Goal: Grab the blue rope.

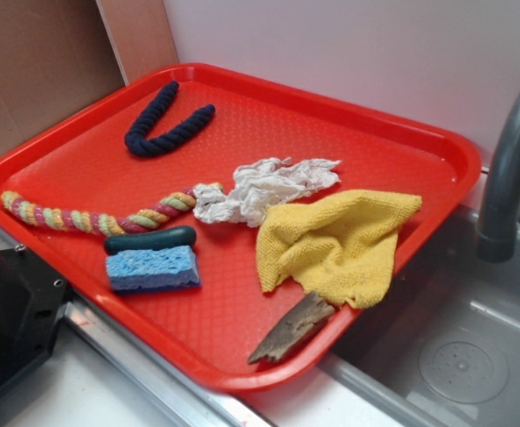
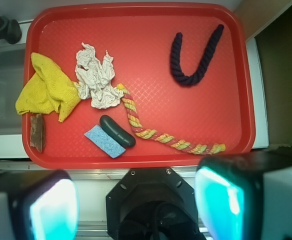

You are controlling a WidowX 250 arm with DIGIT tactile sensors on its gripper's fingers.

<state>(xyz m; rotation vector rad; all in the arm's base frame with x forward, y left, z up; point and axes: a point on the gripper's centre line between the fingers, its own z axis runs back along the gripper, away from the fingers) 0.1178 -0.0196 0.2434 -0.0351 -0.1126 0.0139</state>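
The blue rope (image 1: pixel 164 122) is a short, thick, dark navy twisted rope bent into a V. It lies at the far left corner of the red tray (image 1: pixel 349 124). From the wrist camera the blue rope (image 2: pixel 193 57) shows at the tray's upper right. My gripper (image 2: pixel 138 205) is high above the robot base, well short of the tray, far from the rope. Its two fingers stand wide apart with nothing between them. The exterior view does not show the gripper.
On the tray also lie a long multicoloured rope (image 1: pixel 100 216), a crumpled white cloth (image 1: pixel 262 189), a yellow cloth (image 1: pixel 340 242), a light blue sponge (image 1: pixel 153 269), a dark green oblong (image 1: pixel 150 238) and a wood piece (image 1: pixel 291 329). A faucet (image 1: pixel 509 169) and sink (image 1: pixel 456 356) stand right.
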